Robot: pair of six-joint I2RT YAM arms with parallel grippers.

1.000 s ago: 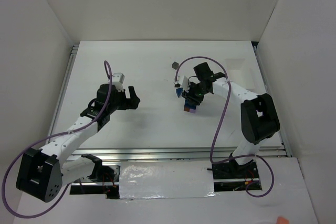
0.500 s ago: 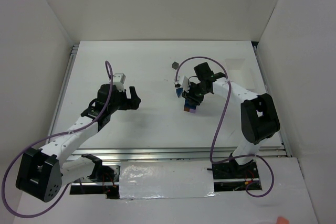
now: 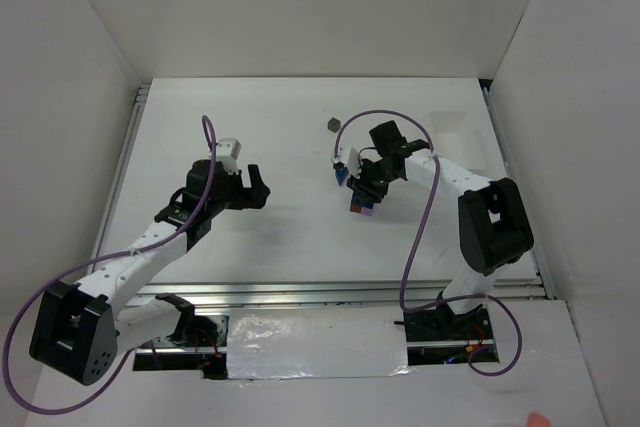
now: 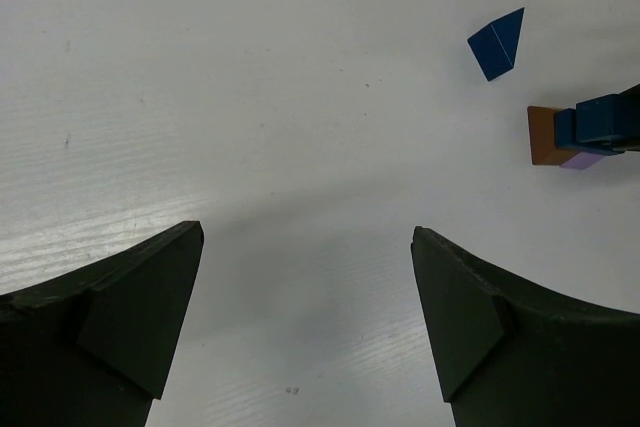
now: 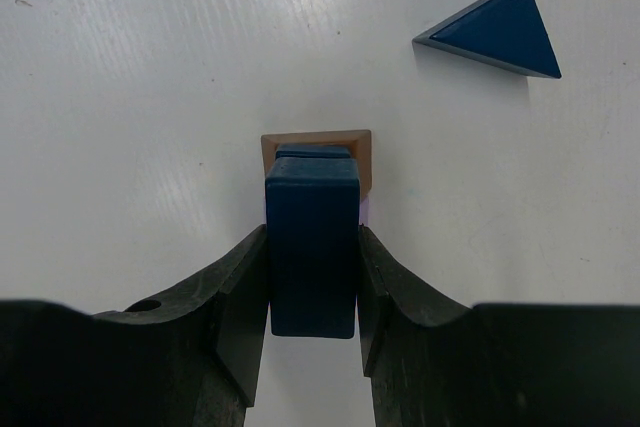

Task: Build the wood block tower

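White walls (image 3: pixel 300 7) box in white matte table (image 3: pixel 280 127), faintly scuffed. Left gripper (image 4: pixel 307 237): jaws wide apart over table. Right gripper (image 5: pixel 312 237): clamped on blue block (image 5: pixel 312 267), directly over wood block tower (image 5: pixel 316 137); blue wedge (image 5: pixel 495 32) ahead-left of fingers.

- Left arm (image 3: pixel 140 247) and right arm (image 3: pixel 450 175): slim white links between blocky black joint housings.
- Thin purple cable (image 3: pixel 410 257) looping loosely along each, base to wrist.
- Small white camera box (image 3: pixel 229 148) atop the left wrist.
- Matte black jaws, broad, curving inward, faintly scuffed.
- Black base mounts at the near table edge.
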